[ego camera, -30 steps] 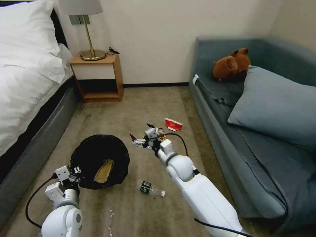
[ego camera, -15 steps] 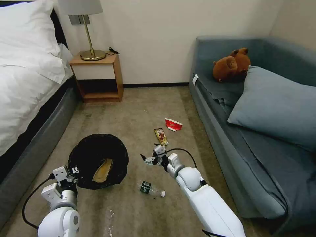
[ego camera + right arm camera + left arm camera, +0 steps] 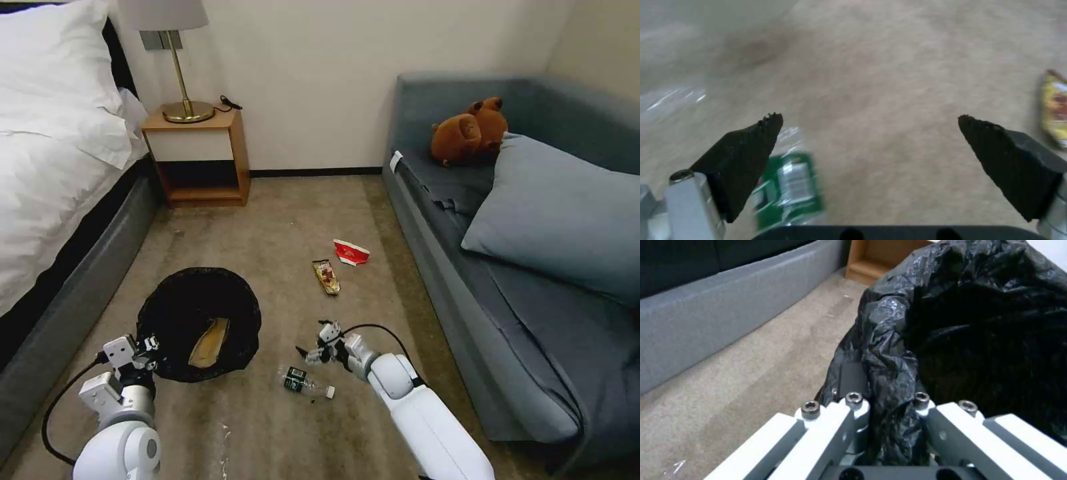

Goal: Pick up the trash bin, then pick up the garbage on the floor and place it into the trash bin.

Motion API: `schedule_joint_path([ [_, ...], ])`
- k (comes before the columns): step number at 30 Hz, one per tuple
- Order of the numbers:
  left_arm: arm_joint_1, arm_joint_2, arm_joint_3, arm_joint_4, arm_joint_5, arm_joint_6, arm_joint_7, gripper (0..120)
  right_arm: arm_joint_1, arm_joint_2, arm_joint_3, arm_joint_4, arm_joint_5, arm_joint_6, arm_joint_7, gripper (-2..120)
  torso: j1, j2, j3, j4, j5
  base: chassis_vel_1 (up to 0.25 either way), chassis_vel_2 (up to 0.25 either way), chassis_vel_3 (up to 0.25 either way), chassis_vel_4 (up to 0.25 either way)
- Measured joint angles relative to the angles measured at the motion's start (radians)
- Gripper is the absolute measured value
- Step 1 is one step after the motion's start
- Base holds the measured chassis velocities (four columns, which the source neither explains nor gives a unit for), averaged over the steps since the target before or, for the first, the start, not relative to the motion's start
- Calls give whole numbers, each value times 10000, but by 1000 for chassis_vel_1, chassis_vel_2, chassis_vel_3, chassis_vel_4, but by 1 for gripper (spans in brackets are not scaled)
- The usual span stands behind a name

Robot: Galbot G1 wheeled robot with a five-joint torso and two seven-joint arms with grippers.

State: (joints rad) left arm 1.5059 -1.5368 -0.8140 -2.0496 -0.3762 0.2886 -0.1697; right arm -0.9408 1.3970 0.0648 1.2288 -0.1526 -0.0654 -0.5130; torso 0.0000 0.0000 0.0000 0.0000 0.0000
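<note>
The trash bin (image 3: 200, 313), lined with a crinkly black bag, sits at my lower left with a tan paper bag (image 3: 210, 341) inside it. My left gripper (image 3: 145, 349) is shut on the bin's near rim, and the left wrist view shows the black bag (image 3: 978, 323) pinched in that gripper (image 3: 885, 401). Beside the bin lies a clear bottle with a green label (image 3: 305, 383). My right gripper (image 3: 315, 348) hangs open just beyond it, over the carpet. In the right wrist view the bottle (image 3: 789, 186) sits by one finger of that gripper (image 3: 867, 123). Farther out lie a snack wrapper (image 3: 326, 276) (image 3: 1056, 106) and a red-and-white cup (image 3: 351, 252).
A bed (image 3: 60, 200) runs along the left, with a wooden nightstand (image 3: 199, 157) and a lamp at the back. A blue-grey sofa (image 3: 533, 267) with a brown plush toy (image 3: 470, 132) runs along the right. Carpet lies open between them.
My right gripper has drawn back towards me and down, from beside the snack wrapper to just beyond the bottle, staying open. The wrapper now shows in full. The left gripper and bin barely shifted.
</note>
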Motion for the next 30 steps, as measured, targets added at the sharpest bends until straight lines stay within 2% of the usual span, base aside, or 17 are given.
schedule_joint_path([
  [5,-5,-48,59,-8,51,8,-16,3,-87,-5,-207,-523,-564,512,-491,100,0,0,0,0,0,0,0,0,0],
  [11,31,-74,61,95,78,-21,-17,3,134,5,-506,-1190,-795,766,-582,100,0,0,0,0,-1,0,0,0,0],
  [16,78,-158,16,204,87,-107,0,3,655,104,-889,-2289,-1192,1005,-507,100,0,0,0,0,0,0,0,0,0],
  [30,15,-257,-40,386,136,-183,25,3,1677,232,-1164,-3577,-992,1481,-521,100,0,0,0,1,-1,0,0,0,0],
])
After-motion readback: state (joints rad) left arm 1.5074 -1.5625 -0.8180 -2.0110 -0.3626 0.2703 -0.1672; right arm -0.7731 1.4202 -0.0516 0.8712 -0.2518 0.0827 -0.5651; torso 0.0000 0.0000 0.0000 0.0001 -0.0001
